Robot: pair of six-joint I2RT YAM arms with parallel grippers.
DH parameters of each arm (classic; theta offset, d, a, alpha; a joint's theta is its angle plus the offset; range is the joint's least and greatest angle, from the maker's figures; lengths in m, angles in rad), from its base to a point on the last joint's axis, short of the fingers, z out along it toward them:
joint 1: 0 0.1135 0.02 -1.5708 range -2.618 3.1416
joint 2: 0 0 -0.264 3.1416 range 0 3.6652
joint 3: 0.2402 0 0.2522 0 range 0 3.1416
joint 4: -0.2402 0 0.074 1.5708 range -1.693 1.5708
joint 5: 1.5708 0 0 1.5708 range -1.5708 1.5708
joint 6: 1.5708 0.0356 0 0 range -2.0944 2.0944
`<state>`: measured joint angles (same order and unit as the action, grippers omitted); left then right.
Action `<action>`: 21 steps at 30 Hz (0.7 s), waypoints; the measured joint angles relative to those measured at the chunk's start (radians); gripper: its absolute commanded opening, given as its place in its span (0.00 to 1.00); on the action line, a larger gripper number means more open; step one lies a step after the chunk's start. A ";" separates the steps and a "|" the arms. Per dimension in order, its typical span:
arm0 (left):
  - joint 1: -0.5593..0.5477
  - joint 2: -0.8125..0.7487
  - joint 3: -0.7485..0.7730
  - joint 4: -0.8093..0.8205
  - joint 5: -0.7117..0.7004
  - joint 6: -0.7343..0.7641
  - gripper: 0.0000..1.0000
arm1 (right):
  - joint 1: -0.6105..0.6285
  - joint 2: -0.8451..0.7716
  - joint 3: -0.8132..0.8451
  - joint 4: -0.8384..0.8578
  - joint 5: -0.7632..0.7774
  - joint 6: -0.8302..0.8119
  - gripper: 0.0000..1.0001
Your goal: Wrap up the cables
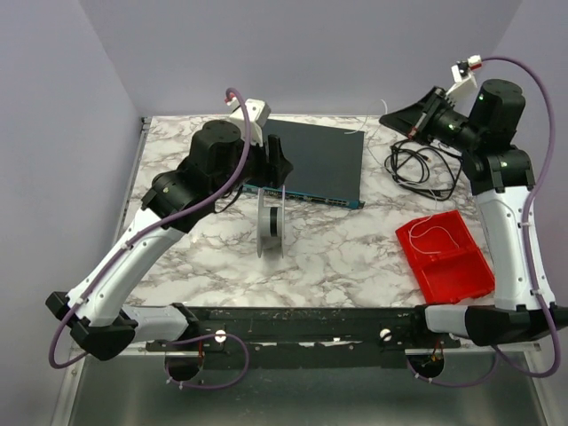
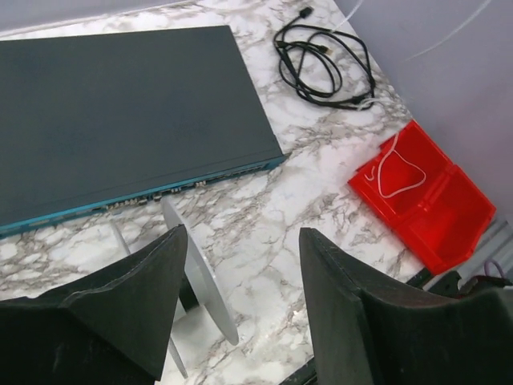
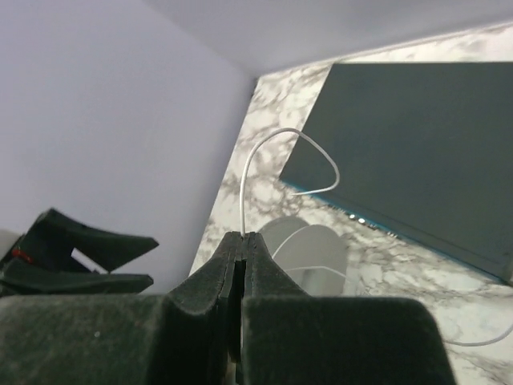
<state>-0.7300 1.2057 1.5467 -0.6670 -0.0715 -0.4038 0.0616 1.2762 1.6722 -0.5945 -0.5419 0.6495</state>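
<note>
The thin white wire (image 3: 244, 192) rises from my right gripper's shut jaws and loops over toward the dark box. More of it runs across a grey spool (image 3: 314, 250), and a loose piece lies in the red bin (image 2: 395, 172). My right gripper (image 3: 243, 236) is shut on the wire and held high at the back right in the top view (image 1: 390, 116). The spool (image 1: 271, 226) stands upright on the marble table in front of the box. My left gripper (image 2: 244, 233) is open and empty well above the spool; it also shows in the top view (image 1: 275, 155).
A flat dark network switch (image 1: 311, 160) with a teal front lies at the back centre. A bundle of black cords (image 1: 415, 164) lies at the back right. The red two-part bin (image 1: 461, 266) sits at the front right. Lilac walls close the back and both sides.
</note>
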 measured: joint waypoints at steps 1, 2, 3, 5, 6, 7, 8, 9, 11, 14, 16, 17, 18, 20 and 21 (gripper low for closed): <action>0.002 0.021 0.023 0.000 0.025 0.016 0.55 | 0.011 0.010 -0.007 0.014 -0.032 0.001 0.01; 0.003 0.038 0.040 0.000 0.052 0.035 0.55 | 0.027 0.023 -0.013 0.026 -0.057 0.001 0.01; 0.003 0.057 0.057 0.000 0.071 0.047 0.55 | 0.051 0.035 -0.018 0.036 -0.076 0.000 0.01; 0.003 0.087 0.073 0.000 0.110 0.072 0.55 | 0.119 0.057 -0.026 0.053 -0.100 -0.003 0.01; 0.003 0.099 0.075 0.000 0.123 0.080 0.55 | 0.155 0.067 -0.031 0.060 -0.109 -0.004 0.01; 0.003 0.112 0.077 -0.001 0.140 0.095 0.55 | 0.185 0.075 -0.038 0.071 -0.119 -0.004 0.01; 0.003 0.124 0.079 -0.003 0.152 0.104 0.55 | 0.214 0.080 -0.048 0.085 -0.132 -0.003 0.01; 0.003 0.132 0.080 -0.003 0.160 0.112 0.54 | 0.237 0.084 -0.058 0.097 -0.146 0.000 0.01; 0.004 0.153 0.082 -0.004 0.174 0.131 0.54 | 0.268 0.087 -0.077 0.124 -0.169 0.006 0.01; 0.007 0.171 0.082 -0.010 0.179 0.146 0.53 | 0.303 0.091 -0.096 0.158 -0.193 0.009 0.01; 0.011 0.175 0.082 -0.010 0.178 0.151 0.53 | 0.317 0.091 -0.105 0.172 -0.206 0.009 0.01; 0.011 0.175 0.082 -0.009 0.178 0.153 0.52 | 0.322 0.091 -0.110 0.178 -0.212 0.009 0.01; 0.011 0.175 0.082 -0.008 0.177 0.154 0.51 | 0.326 0.091 -0.114 0.183 -0.217 0.008 0.01; 0.014 0.175 0.081 -0.008 0.177 0.156 0.51 | 0.332 0.091 -0.123 0.192 -0.226 0.009 0.01; 0.015 0.176 0.081 -0.008 0.177 0.157 0.51 | 0.332 0.091 -0.127 0.194 -0.231 0.009 0.01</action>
<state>-0.7151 1.3815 1.6276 -0.6750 0.1055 -0.2466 0.3939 1.3674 1.5452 -0.4004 -0.7727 0.6582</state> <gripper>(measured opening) 0.517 0.027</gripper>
